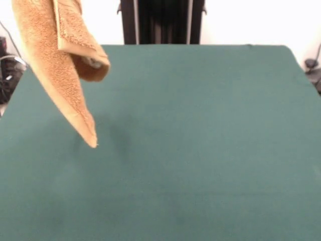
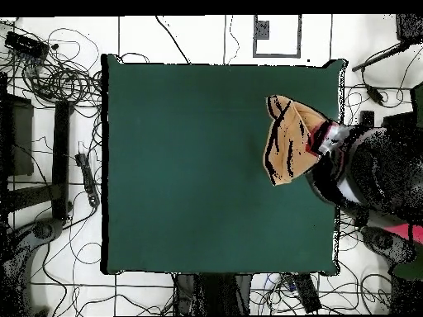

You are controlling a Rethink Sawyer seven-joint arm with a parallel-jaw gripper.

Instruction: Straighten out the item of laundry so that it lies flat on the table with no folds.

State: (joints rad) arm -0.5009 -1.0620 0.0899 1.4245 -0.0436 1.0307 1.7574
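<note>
The golden-orange towel (image 1: 60, 75) hangs in the air over the green table (image 1: 200, 150) at the picture's left in the front view. It is folded over itself, and its lowest corner points down close to the cloth. In the overhead view the towel (image 2: 287, 140) is near the table's right edge (image 2: 337, 206). My gripper (image 2: 327, 139) sits at the towel's right end there and holds it up. The gripper is above the front view's top edge.
A black upright (image 1: 161, 21) stands at the table's far side. Cables and equipment (image 2: 58, 99) lie on the floor around the table. My arm (image 2: 363, 177) reaches in from beyond the right edge in the overhead view.
</note>
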